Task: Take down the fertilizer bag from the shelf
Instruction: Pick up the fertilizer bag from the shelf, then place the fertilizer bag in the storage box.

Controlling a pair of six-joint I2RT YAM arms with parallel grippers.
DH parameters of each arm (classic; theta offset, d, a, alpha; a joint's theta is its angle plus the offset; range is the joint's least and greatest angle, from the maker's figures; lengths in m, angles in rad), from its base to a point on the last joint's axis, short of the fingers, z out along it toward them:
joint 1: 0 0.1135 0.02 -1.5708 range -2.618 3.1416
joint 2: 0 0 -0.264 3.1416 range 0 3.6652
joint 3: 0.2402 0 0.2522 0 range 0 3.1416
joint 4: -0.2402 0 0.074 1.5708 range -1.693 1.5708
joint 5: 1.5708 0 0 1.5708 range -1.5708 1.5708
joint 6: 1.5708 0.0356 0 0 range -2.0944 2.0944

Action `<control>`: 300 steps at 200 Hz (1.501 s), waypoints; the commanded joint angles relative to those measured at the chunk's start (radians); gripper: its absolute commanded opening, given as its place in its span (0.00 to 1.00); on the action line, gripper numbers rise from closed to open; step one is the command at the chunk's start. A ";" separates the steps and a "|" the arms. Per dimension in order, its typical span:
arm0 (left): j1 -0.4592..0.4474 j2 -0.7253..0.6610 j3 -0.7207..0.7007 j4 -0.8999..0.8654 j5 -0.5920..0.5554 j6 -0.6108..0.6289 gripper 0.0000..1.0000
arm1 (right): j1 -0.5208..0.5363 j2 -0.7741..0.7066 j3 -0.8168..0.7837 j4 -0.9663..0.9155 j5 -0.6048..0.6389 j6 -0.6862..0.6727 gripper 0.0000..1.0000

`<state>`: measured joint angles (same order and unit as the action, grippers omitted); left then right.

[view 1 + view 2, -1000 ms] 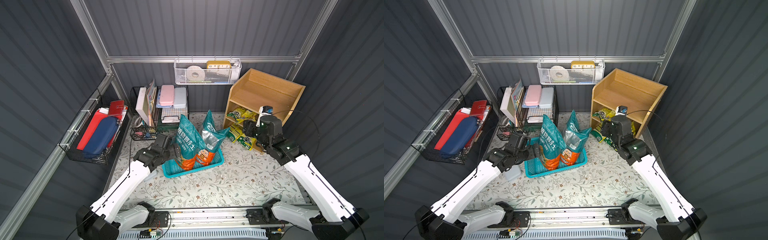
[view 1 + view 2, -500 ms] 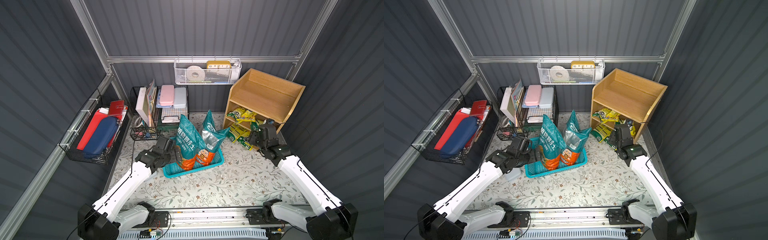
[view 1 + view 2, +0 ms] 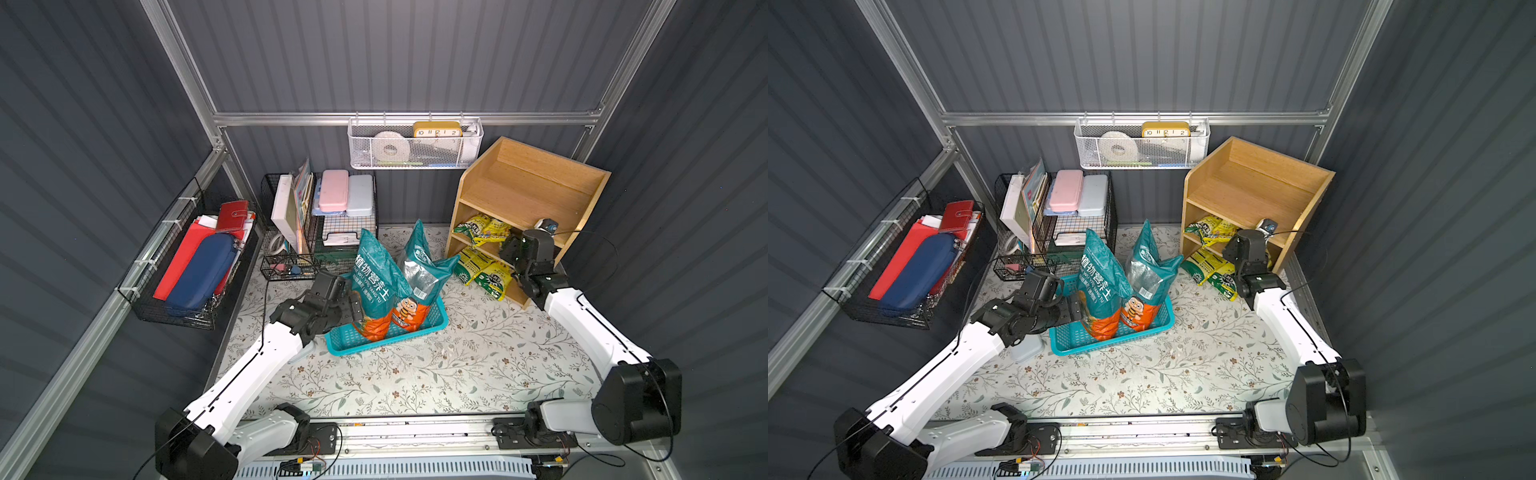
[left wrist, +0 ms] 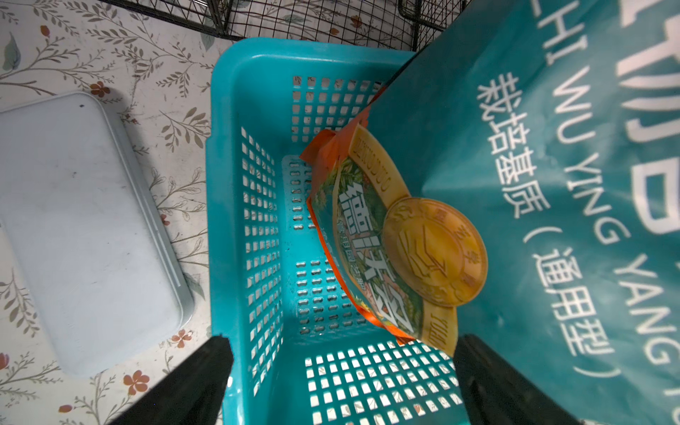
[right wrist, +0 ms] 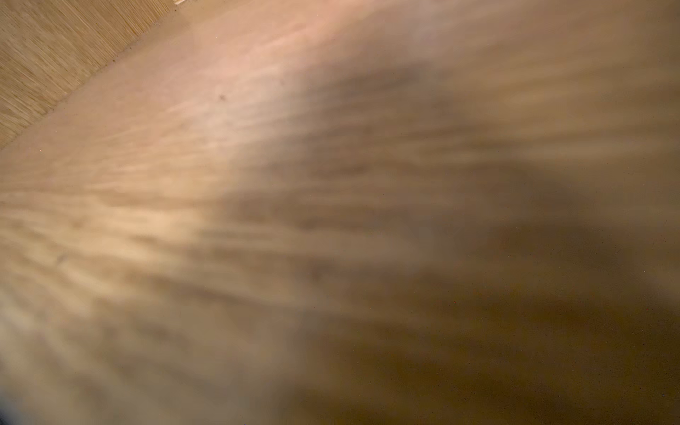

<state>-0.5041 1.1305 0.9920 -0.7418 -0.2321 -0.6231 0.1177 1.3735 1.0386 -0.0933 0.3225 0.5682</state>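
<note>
On your left, a pale blue case [image 4: 84, 228] is lying flat on the flowered mat [image 3: 415, 374], just beside the teal basket [image 4: 228, 184]. Your left gripper [image 4: 340, 386] is hovering over the near end of that basket, its jaws spread wide and gripping nothing. Two tall soil bags [image 3: 376, 286] are standing in the basket. Further right, the wooden shelf [image 3: 536, 183] is standing in the back corner. Yellow-green fertilizer bags [image 3: 478, 227] are lying at the left end of its middle tier, and more are slumping out of the lowest tier onto the mat. Your right gripper [image 3: 508, 248] is reaching into the middle tier just beside those bags. Its jaws are hidden in both top views and its wrist view is showing only blurred wood, so you cannot tell how they stand
</note>
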 commanded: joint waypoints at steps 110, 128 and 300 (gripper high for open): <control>0.003 -0.031 -0.019 -0.011 -0.003 -0.036 0.99 | -0.003 -0.220 -0.178 -0.046 -0.119 0.048 0.00; 0.003 -0.035 -0.027 0.006 0.000 -0.040 1.00 | -0.003 -0.329 -0.227 -0.057 -0.185 0.014 0.00; 0.003 -0.035 -0.030 0.016 0.034 -0.092 1.00 | 0.412 -0.329 0.274 -0.369 -0.609 -0.166 0.00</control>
<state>-0.5041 1.1206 0.9771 -0.7113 -0.2016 -0.6827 0.4129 0.9783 1.2026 -0.4526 -0.1967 0.4614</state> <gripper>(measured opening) 0.995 0.042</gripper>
